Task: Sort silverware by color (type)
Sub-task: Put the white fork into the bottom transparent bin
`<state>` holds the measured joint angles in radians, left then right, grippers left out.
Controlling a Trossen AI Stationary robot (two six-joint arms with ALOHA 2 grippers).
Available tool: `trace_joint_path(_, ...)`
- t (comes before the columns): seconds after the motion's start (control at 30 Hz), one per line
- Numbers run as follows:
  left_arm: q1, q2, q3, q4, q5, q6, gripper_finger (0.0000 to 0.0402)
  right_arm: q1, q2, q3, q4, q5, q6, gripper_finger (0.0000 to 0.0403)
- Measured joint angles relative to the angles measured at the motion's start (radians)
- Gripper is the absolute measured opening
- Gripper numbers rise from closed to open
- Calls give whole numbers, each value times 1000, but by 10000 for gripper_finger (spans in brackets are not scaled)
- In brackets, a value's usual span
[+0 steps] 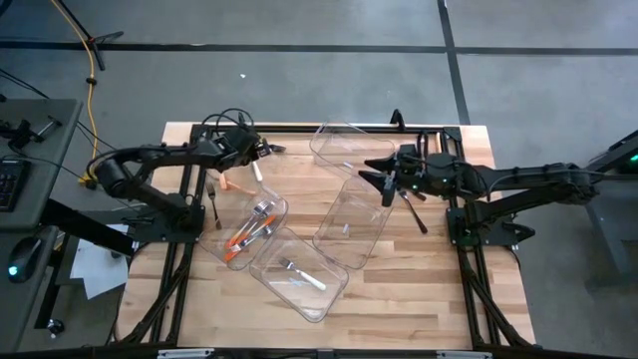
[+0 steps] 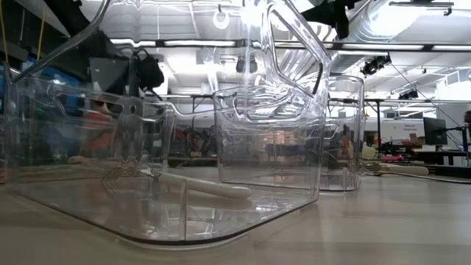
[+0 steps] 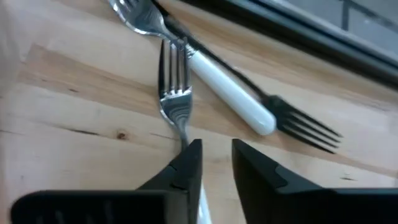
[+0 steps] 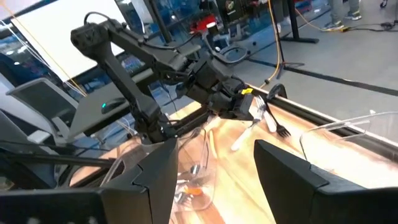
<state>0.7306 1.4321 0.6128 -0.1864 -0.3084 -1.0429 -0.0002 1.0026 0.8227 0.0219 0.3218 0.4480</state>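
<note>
My left gripper [image 3: 214, 158] is open near the table's far left [image 1: 255, 150], pointing slantwise down. A white-handled fork [image 3: 174, 99] lies under it: head ahead of the fingertips, white handle [image 1: 257, 171] running back between the fingers. A second white-handled fork [image 3: 233, 96] and a black fork [image 3: 305, 127] lie just beyond, crossing each other. An orange-handled piece [image 1: 234, 184] and a dark fork [image 1: 213, 202] lie on the table nearby. My right gripper [image 4: 214, 180] hangs open and empty above the bins [image 1: 383, 181]. My left gripper is over the fork's neck [image 3: 183, 132], slanting down from above with its fingers along the fork. One fingertip [image 3: 189, 155] covers the neck, so I cannot tell whether it touches. The fork's head rests on the table against the second fork.
Several clear bins lie mid-table: one at the far side [image 1: 344, 140], one beside it [image 1: 354, 224], one with orange-handled pieces [image 1: 242, 242], and one near the front [image 1: 299, 289] with a white-handled fork [image 2: 199, 188]. A black utensil [image 1: 414, 211] lies under the right arm.
</note>
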Motion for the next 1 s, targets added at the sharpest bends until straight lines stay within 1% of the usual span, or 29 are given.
trace_joint_path(0.23, 2, 39, 0, 7, -15, 8, 153, 1, 9, 0, -4, 0, -1, 195)
trace_joint_path(0.33, 2, 72, 1, 7, -14, -1, 169, -4, 9, 0, -4, 0, -3, 195)
trace_joint_path(0.43, 2, 115, 1, 34, 7, -15, 174, -12, 9, 0, -4, 0, -3, 195)
trace_joint_path(0.6, -12, 161, 8, 61, -2, -18, 174, -13, 9, 0, -4, 0, -3, 195)
trace_joint_path(0.73, -19, 169, 8, 17, -12, -33, 169, -13, 9, 0, -5, 0, -3, 195)
trace_joint_path(0.83, -19, 170, 10, -14, -19, -12, 147, -13, 9, 0, -6, 0, -3, 195)
trace_joint_path(1.0, -18, 170, 10, -53, -30, 63, 90, -13, 9, 0, -7, 1, -3, 195)
